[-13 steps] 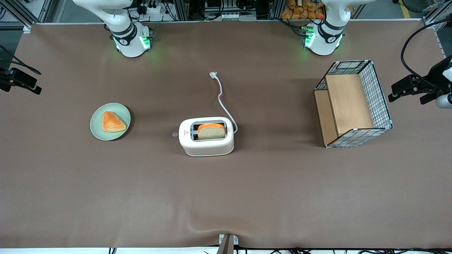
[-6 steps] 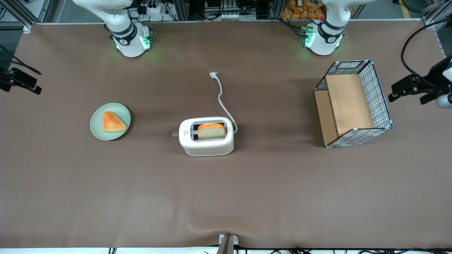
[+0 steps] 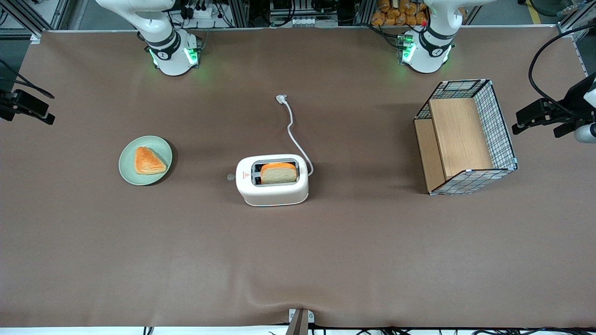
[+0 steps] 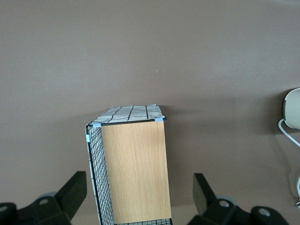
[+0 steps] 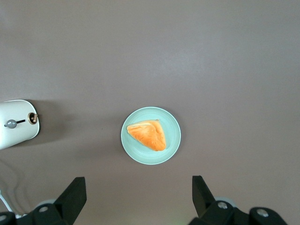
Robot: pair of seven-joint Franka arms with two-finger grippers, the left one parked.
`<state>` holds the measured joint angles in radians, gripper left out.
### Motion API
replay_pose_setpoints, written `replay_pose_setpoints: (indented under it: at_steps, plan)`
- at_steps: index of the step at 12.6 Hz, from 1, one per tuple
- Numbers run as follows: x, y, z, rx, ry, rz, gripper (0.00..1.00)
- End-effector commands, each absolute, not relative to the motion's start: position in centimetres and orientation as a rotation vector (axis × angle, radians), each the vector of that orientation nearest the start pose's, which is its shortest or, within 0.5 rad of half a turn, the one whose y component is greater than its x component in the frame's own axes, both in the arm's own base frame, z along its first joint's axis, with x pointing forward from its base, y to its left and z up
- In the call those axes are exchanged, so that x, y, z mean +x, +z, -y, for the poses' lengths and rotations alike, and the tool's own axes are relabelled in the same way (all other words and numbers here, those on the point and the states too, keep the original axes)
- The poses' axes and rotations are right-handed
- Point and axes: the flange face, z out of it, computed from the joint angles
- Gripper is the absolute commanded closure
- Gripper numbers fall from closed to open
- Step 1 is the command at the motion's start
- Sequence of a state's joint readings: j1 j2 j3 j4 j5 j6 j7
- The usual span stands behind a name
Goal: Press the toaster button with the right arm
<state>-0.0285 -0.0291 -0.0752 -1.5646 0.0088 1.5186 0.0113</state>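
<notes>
The cream-white toaster (image 3: 272, 180) stands mid-table with a slice of bread (image 3: 278, 172) in its slot. The toaster button (image 3: 230, 177) is a small pale grey knob sticking out of the short end that faces the working arm's end of the table. In the right wrist view the toaster's end (image 5: 18, 124) shows with the button (image 5: 10, 123) on it. My right gripper (image 5: 138, 183) hangs high over the table beside the green plate, open and empty, well away from the toaster. It shows in the front view as a black piece (image 3: 28, 108) at the frame edge.
A green plate (image 3: 145, 160) with an orange pastry (image 3: 148, 161) lies between the toaster and the working arm's end. The white cord (image 3: 293, 132) runs from the toaster toward the arm bases. A wire basket with wooden boards (image 3: 465, 137) stands toward the parked arm's end.
</notes>
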Motion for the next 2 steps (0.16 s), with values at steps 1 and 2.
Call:
replay_pose_setpoints:
  at_steps: [1, 2]
  plan:
    - [53.53, 64.43, 5.72, -3.115, 0.015, -0.171, 0.0]
    - [53.52, 64.42, 5.64, -3.115, 0.018, -0.171, 0.0]
